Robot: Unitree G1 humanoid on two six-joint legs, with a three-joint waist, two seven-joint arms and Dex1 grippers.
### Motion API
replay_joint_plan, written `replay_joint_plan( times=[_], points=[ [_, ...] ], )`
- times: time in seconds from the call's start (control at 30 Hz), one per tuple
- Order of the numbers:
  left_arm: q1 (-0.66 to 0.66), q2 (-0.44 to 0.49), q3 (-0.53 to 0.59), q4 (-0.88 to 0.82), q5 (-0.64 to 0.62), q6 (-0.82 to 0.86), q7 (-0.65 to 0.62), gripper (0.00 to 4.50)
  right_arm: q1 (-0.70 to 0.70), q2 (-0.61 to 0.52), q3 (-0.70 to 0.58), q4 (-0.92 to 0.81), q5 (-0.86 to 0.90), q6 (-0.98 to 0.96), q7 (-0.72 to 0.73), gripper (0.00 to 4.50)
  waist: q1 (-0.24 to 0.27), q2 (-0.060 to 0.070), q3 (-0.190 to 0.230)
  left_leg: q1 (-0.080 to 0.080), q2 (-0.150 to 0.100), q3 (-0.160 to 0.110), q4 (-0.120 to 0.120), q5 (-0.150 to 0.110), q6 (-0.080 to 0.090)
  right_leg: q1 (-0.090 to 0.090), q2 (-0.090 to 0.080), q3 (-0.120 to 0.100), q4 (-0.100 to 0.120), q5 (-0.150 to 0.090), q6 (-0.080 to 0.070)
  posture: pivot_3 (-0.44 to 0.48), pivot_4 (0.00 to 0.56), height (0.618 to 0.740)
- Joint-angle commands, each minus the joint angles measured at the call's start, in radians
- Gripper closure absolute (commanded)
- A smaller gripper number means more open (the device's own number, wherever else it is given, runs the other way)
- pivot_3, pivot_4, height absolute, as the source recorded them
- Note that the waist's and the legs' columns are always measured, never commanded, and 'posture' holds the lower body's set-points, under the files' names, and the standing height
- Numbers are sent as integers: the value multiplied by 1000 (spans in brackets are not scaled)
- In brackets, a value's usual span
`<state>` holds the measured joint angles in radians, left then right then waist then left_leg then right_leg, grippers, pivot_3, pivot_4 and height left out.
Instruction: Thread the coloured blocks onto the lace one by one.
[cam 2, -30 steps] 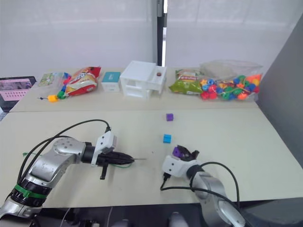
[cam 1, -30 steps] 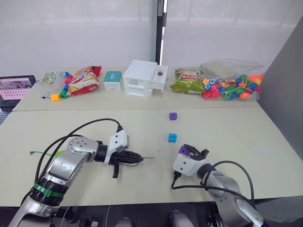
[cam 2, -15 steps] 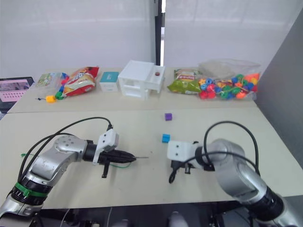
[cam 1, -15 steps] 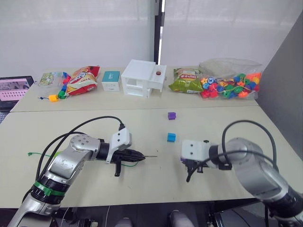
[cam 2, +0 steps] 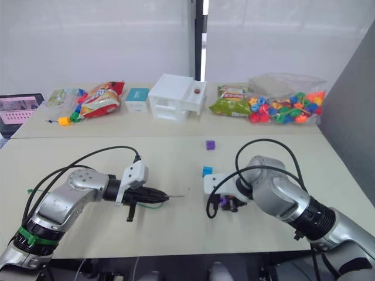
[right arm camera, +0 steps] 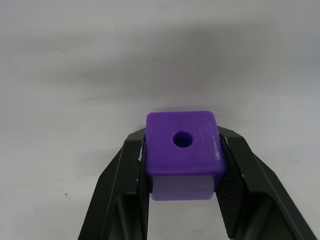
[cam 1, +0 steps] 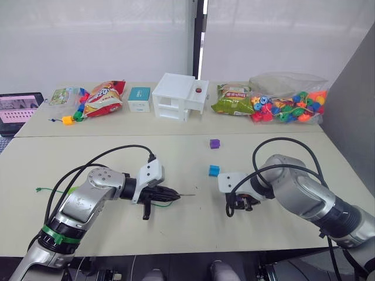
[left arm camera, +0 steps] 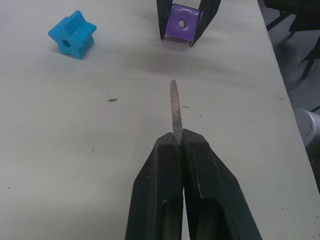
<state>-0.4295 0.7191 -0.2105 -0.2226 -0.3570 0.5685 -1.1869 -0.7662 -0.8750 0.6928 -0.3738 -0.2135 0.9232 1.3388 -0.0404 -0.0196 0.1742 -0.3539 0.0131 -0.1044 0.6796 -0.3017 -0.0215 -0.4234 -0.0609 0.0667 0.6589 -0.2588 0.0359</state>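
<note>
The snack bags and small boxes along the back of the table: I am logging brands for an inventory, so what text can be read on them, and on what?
No text can be read.
Red and yellow snack bag: printing too blurred.
Green snack bag: red label patch, words too small.
Small teal and white box: lettering unreadable.
Purple cube with a hole held in the right gripper: no markings.

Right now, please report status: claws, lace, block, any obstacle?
Left claw shut on lace tip. Right claw shut on purple cube, hole facing the tip, gap between them. Blue star block off to the side, path clear.
</note>
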Motion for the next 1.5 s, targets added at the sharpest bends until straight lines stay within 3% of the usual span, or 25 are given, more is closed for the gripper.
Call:
replay_joint_plan(
  times=[0.03, 0.1, 0.3, 0.33, 0.4, 0.5, 0.67, 0.77, 0.93, 1.1, 1.23, 1.37, 1.5],
  points=[
    [3, 9, 30, -34, -20, -3, 9, 4500, 18, 11, 26, -7, -9, 22, -18, 3299, 0, 0, 0, 0, 0, 0, 0, 0, 0, 0, 0, 0, 0, 0, 0, 0, 150, 740],
    [7, 9, 31, -38, -21, -3, 11, 4500, 28, 38, 4, -20, 14, 41, -36, 2250, -1, -1, -1, 1, 0, 0, 0, 0, 0, 1, 0, 0, 0, 0, 0, 0, 150, 740],
    [16, 12, 32, -43, -23, -7, 5, 4500, 20, 42, -112, -84, 73, 105, -66, 184, -4, -1, 0, 1, 0, 0, 0, 0, 0, -1, 1, 0, 4, 0, 0, 0, 150, 740],
    [16, 12, 32, -41, -22, -9, 4, 4500, 28, 32, -143, -106, 93, 122, -69, 82, -3, -1, 0, 0, 0, 0, 0, 0, 0, -2, 1, 0, 4, 0, 0, 0, 150, 740],
    [21, 15, 34, -42, -21, -12, 2, 4500, 50, 15, -193, -149, 126, 158, -81, 82, 0, -1, 0, 0, 0, 0, 0, 0, 0, -2, 0, 0, 4, 0, 0, 0, 150, 740],
    [26, 18, 38, -40, -21, -14, 1, 4500, 165, 26, -375, -273, 172, 276, -163, 82, 11, -1, 0, 0, 0, 0, 0, 0, 0, -1, 0, 0, 3, 0, 0, 0, 150, 740],
    [29, 18, 40, -27, -20, -20, -3, 4500, 352, 238, -607, -485, 175, 463, -381, 82, 16, -1, 0, 0, 0, 0, 0, 0, 0, -2, 0, 0, 3, 0, 0, 0, 150, 740],
    [26, 17, 35, -16, -19, -27, -13, 4500, 496, 344, -692, -580, 171, 424, -495, 82, 21, -1, 0, 0, 0, -1, -1, 0, 0, -2, 1, 0, 5, 0, 0, 0, 150, 740],
    [16, 14, 23, 7, -12, -47, -34, 4500, 660, 524, -760, -624, 156, 325, -699, 82, 21, -1, 0, 1, 0, 0, 0, 1, -1, 0, 1, 0, 3, 0, 0, 0, 150, 740],
    [9, 12, 18, 21, -8, -60, -44, 4500, 880, 658, -718, -640, 188, 128, -822, 82, 14, 0, 0, 1, 1, 0, -1, 1, -1, -1, 1, 1, 4, 0, 0, 0, 150, 740],
    [6, 8, 12, 25, -7, -63, -50, 4500, 936, 614, -725, -596, 239, -6, -784, 82, 0, 0, 0, 1, 0, 1, 0, 1, -1, 0, 1, 1, 3, 0, 0, 0, 150, 740],
    [-2, 0, 2, 36, -2, -69, -56, 4500, 827, 428, -780, -462, 344, -80, -614, 82, -7, 0, 0, 2, 0, 1, 0, 1, -1, 2, 1, 1, 0, 0, 0, 0, 150, 740],
    [-3, -4, -4, 40, -1, -73, -60, 4500, 700, 258, -737, -280, 417, -185, -438, 82, -4, 0, 0, 2, 1, 1, -1, 1, -1, 2, 2, 1, 0, 0, 0, 0, 150, 740]
  ],
)
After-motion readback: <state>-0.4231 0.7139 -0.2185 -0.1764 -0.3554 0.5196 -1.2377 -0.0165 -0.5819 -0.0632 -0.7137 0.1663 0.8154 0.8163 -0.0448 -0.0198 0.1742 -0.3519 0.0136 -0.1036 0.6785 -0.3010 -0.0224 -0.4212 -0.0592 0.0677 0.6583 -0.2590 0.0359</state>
